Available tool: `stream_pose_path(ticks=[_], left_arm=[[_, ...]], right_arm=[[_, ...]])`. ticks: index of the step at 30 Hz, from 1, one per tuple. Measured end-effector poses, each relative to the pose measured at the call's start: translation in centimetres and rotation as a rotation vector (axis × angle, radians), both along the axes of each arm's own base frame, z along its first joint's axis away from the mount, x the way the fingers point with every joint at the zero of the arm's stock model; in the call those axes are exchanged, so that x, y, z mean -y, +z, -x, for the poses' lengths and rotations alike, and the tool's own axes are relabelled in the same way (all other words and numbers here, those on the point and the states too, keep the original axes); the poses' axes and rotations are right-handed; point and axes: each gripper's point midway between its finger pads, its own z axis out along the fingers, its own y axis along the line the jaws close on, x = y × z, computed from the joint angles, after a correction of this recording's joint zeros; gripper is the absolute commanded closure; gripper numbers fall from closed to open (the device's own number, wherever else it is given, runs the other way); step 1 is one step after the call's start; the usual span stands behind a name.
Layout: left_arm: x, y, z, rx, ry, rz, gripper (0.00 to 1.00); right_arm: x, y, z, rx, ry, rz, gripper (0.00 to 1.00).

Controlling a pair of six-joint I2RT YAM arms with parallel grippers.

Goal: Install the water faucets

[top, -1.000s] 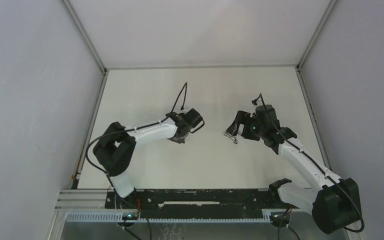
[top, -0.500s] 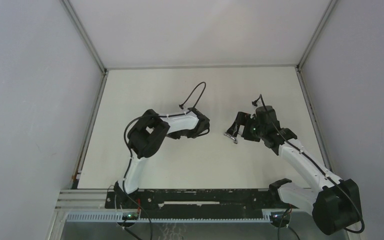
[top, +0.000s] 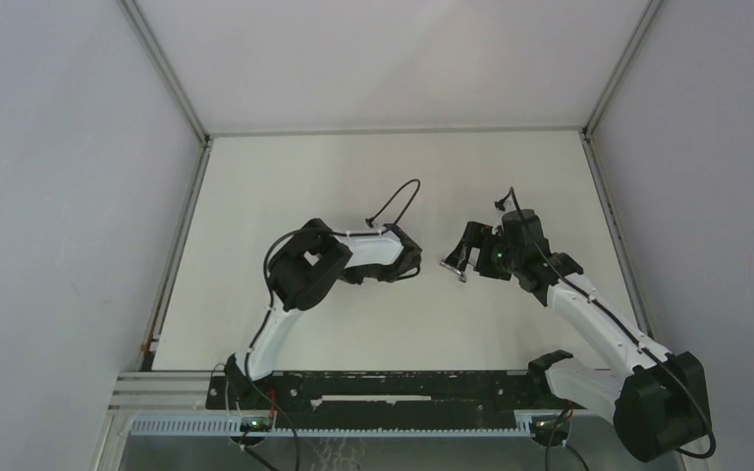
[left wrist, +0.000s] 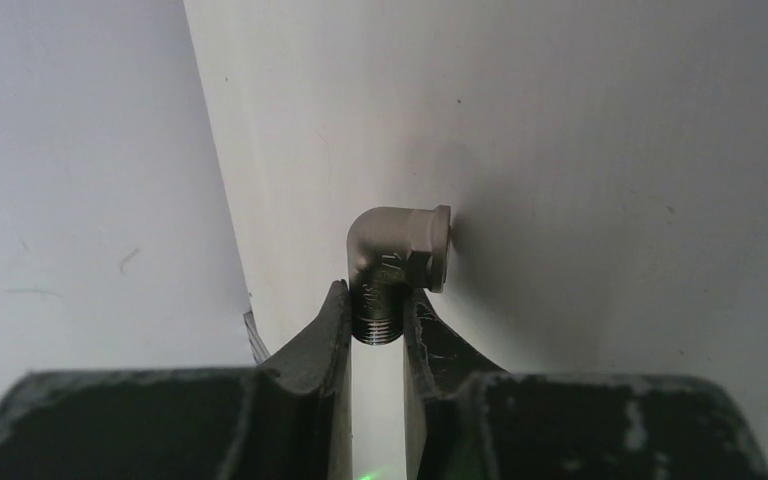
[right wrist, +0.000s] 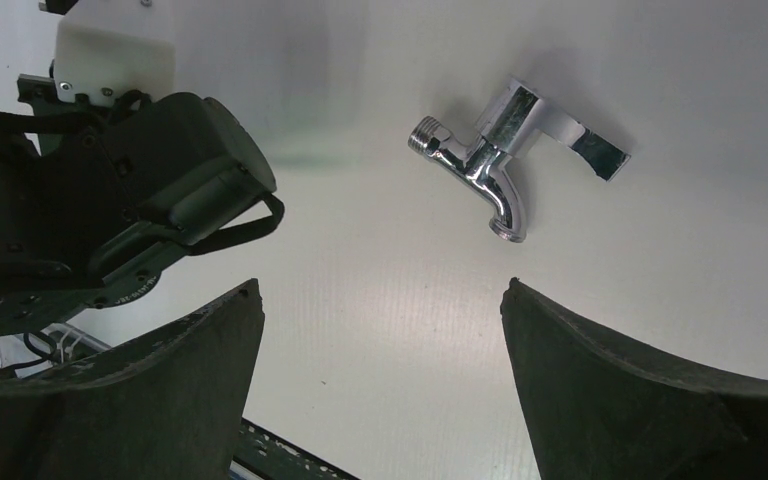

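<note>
The left end effector is closed tight on a small dull silver metal elbow piece. Its two dark fingers pinch the end with the screw rings (the thin end), one finger on each side. The fat round end of the elbow piece sticks out past the fingertips and points to the right in the left wrist view. From above, the left end effector sits near the middle of the white counter. The left arm is folded up close over it.

The right end effector is open wide and holds nothing. Its two dark fingers stand far apart, with bare counter between them. A shiny silver metal tap with a flat handle lies on its side on the counter, just past the fingertips (no finger touches it). One end of the tap has screw rings and points left in the right wrist view. The flat handle sticks out to the right. The black body of the left arm shows at the left of that view, near the tap but apart from it.

From above, the right end effector and the left one both point left with a small gap between them. The tap is a tiny bright speck right by the right end effector's tips.
</note>
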Motion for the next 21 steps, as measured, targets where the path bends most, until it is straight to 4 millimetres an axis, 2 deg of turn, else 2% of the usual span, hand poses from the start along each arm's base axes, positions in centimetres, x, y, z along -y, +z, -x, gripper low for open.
stream_pose_path(ticks=[5, 14, 21], left_arm=[[0.59, -0.08, -0.03, -0.030, -0.033, -0.014, 0.83], [0.67, -0.27, 0.02, -0.076, -0.058, -0.029, 0.65], [1.02, -0.62, 0.27, -0.109, -0.077, -0.030, 0.61]], right_arm=[[0.06, 0.30, 0.01, 0.010, -0.002, -0.003, 0.05], [0.23, 0.41, 0.04, 0.012, -0.007, -0.004, 0.05], [0.31, 0.31, 0.16, 0.005, -0.008, -0.001, 0.05]])
